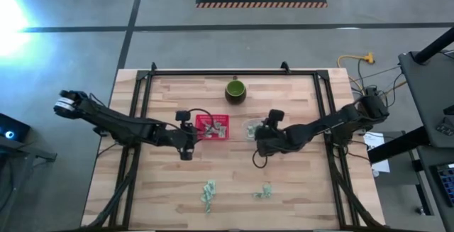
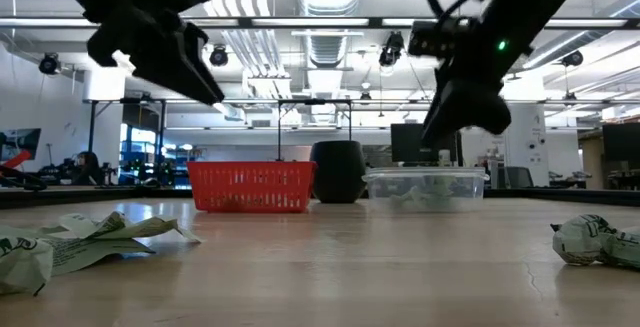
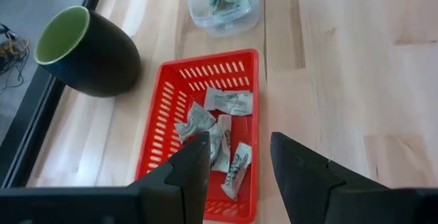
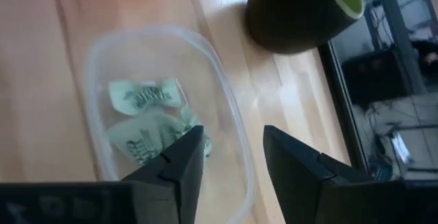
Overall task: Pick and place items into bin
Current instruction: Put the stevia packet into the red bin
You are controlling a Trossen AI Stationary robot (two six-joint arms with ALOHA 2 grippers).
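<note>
My right pincer hangs open above the clear tub holding wrapped items. My left pincer, open and empty, hovers over the red basket on the table.

My arms are matte black, jointed, black cables looping off them; left arm has a white end cap.

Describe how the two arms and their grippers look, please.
Both arms are dark, nearly black, and jointed. The left arm has a white band near its base, and a thin dark cable loops near the left gripper. The right gripper has two dark, wedge-shaped fingers. The right arm shows small green lights.
</note>
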